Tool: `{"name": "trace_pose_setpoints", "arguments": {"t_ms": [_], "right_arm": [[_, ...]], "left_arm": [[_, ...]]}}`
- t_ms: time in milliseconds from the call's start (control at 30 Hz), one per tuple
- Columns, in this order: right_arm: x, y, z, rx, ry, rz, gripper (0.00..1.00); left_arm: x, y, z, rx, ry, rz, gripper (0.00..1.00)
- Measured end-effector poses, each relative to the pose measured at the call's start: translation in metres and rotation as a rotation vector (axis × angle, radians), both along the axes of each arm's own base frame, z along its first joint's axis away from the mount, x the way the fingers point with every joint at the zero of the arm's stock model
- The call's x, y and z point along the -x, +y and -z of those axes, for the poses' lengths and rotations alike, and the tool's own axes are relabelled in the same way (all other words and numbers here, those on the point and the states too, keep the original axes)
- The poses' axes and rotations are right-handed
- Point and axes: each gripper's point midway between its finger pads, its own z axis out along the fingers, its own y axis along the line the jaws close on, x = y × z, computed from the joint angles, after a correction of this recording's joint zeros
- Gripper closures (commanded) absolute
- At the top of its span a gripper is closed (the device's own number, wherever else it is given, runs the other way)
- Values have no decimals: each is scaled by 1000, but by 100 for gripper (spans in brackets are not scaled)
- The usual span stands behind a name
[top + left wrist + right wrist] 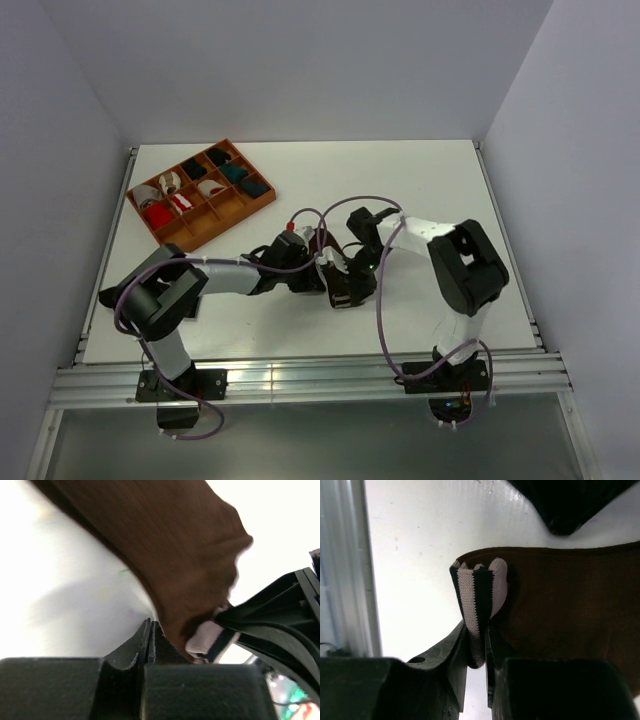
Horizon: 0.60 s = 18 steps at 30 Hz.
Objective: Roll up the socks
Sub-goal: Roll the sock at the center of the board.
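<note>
The socks (570,605) are dark brown fabric lying on the white table, with a pale pinkish and dark striped cuff (477,595) folded up at one end. My right gripper (479,645) is shut on that cuff, which is pinched upright between its fingers. In the left wrist view the brown socks (175,545) fill the upper middle and the cuff (207,639) shows low down. My left gripper (150,623) is shut with nothing between its jaws, its right finger resting against the fabric. From above, both grippers (335,280) meet at the table's middle and cover the socks.
An orange compartment tray (222,222) with red, white, teal and dark sock bundles stands at the back left. The right gripper's black fingers (280,625) crowd in close on the left wrist's right side. The table's metal front rail (345,580) runs near the right gripper.
</note>
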Motion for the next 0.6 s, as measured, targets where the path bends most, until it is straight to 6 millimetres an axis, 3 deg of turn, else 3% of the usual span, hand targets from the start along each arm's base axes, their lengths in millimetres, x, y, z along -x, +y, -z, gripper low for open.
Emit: {"name": "trace_pose_setpoints", "arguments": {"t_ms": [67, 300, 600], "right_arm": [[4, 1, 0, 22, 78, 1, 78], [7, 7, 1, 80, 254, 28, 78], [8, 12, 3, 137, 370, 101, 79]], "left_arm": [[-3, 8, 0, -13, -35, -30, 92], [3, 31, -4, -10, -138, -70, 65], [15, 26, -11, 85, -242, -37, 52]]}}
